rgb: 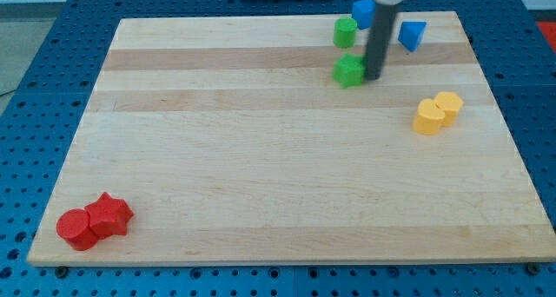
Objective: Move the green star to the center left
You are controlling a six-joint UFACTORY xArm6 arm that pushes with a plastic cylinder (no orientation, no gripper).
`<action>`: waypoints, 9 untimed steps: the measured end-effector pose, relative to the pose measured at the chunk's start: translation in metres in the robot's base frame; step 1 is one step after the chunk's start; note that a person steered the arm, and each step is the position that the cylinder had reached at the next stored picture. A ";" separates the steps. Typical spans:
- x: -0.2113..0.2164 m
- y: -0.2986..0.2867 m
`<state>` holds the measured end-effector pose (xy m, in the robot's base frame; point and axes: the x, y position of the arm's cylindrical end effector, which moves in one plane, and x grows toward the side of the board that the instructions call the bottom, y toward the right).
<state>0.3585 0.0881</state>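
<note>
My tip (374,76) touches the green star (349,71), which sits just to its view-left, near the board's (261,201) top; no pincer, nothing held. Push steadily view-left and downward, keeping centred behind the star so it doesn't slip off.

Green blocks (346,32) (349,71): two. Blue (363,11) (412,35): two. Yellow (427,117) (449,105): two. Red (76,228) (109,215): two.

Single raised view, angled down over the whole wooden board (278,175).
</note>
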 end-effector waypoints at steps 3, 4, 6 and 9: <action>0.014 0.002; 0.001 -0.033; 0.030 -0.207; -0.016 -0.114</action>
<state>0.3427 -0.0263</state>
